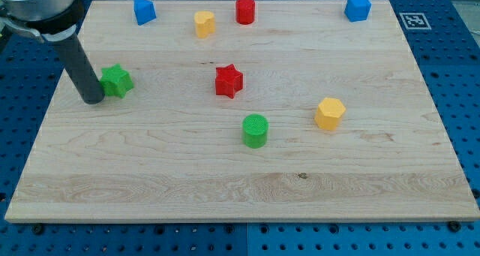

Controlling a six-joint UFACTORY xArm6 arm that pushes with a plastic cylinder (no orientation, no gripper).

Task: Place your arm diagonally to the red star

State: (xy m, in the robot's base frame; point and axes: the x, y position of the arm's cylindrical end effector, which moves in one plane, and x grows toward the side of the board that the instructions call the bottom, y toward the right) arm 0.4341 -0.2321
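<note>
The red star [229, 81] lies near the middle of the wooden board [150, 173]. My tip [93, 100] rests on the board at the view's left, just left of the green star [116, 80] and touching or nearly touching it. The tip is far to the left of the red star and slightly lower in the view.
A green cylinder [255, 130] and a yellow hexagon block [329, 113] lie below and right of the red star. Along the top are a blue block [144, 10], a yellow block [204, 22], a red cylinder [245, 10] and a blue cube [358, 7].
</note>
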